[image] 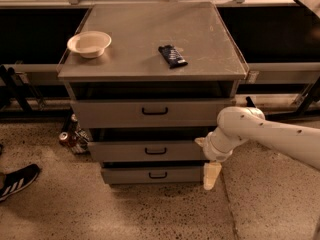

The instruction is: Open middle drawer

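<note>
The middle drawer (150,151) is the mid-sized grey front of three, with a small black bar handle (155,150) at its centre. It sits between the taller top drawer (150,113) and the shorter bottom drawer (152,174). My gripper (211,175) hangs at the end of the white arm (260,134), pointing down beside the right end of the bottom drawer, to the right of the middle drawer's handle and below it. It holds nothing.
A white bowl (89,43) and a dark snack packet (172,55) lie on the cabinet top (150,39). A can (64,138) stands on the floor left of the cabinet. A person's shoe (17,181) is at the lower left.
</note>
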You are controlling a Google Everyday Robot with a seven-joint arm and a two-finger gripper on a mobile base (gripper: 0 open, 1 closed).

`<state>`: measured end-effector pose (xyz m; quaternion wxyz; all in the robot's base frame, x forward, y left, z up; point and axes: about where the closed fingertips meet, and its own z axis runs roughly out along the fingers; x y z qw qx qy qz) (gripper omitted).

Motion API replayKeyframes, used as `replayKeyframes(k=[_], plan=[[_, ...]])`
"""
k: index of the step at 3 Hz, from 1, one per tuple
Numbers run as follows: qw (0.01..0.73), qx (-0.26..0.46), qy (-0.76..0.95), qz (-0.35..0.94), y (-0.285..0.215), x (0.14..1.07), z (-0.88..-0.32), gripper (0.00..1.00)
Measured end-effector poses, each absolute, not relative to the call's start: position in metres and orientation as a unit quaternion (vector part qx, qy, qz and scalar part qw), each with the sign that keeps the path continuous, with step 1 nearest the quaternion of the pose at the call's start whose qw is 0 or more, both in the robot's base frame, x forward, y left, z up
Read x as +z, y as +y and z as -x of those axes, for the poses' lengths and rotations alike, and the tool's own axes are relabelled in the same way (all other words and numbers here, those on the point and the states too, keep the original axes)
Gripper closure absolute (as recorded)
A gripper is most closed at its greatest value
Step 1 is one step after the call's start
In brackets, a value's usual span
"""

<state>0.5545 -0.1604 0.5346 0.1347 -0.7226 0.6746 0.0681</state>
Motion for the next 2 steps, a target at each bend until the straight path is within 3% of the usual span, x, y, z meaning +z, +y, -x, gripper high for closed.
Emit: replayKeyframes(k=[2], plan=[[0.158, 0.047, 0.655, 0.737, -0.153, 0.486, -0.604, 0.0]])
